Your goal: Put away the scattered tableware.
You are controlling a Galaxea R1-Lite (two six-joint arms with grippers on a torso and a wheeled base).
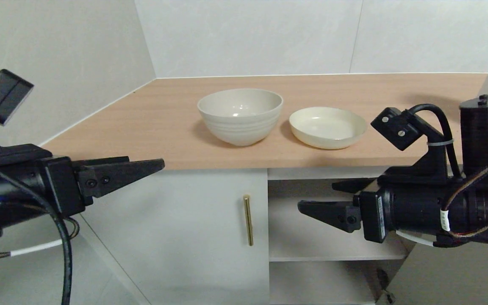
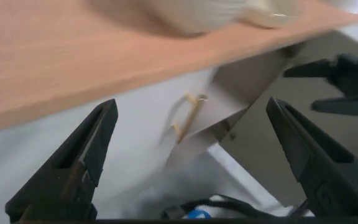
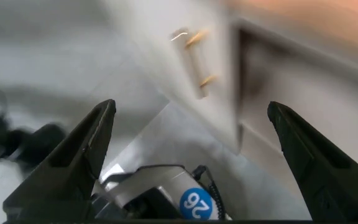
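Observation:
Two cream dishes stand on the wooden countertop (image 1: pixel 163 127): a deep bowl (image 1: pixel 239 114) and, to its right, a shallow bowl (image 1: pixel 328 126). The deep bowl (image 2: pixel 197 12) and the shallow bowl (image 2: pixel 272 15) also show blurred in the left wrist view. My left gripper (image 1: pixel 144 163) is open and holds nothing; it hangs in front of the counter's edge, lower left of the deep bowl. The right gripper (image 1: pixel 316 195) is open and bare too, below the counter in front of the open cabinet compartment. Wide gaps show between the left gripper's (image 2: pixel 191 104) fingers and the right gripper's (image 3: pixel 191 106) fingers.
Under the counter, the left cabinet door (image 1: pixel 193 228) is closed and has a gold handle (image 1: pixel 248 220). The right compartment stands open with a bare shelf (image 1: pixel 333 237). White walls close off the counter at the back and left.

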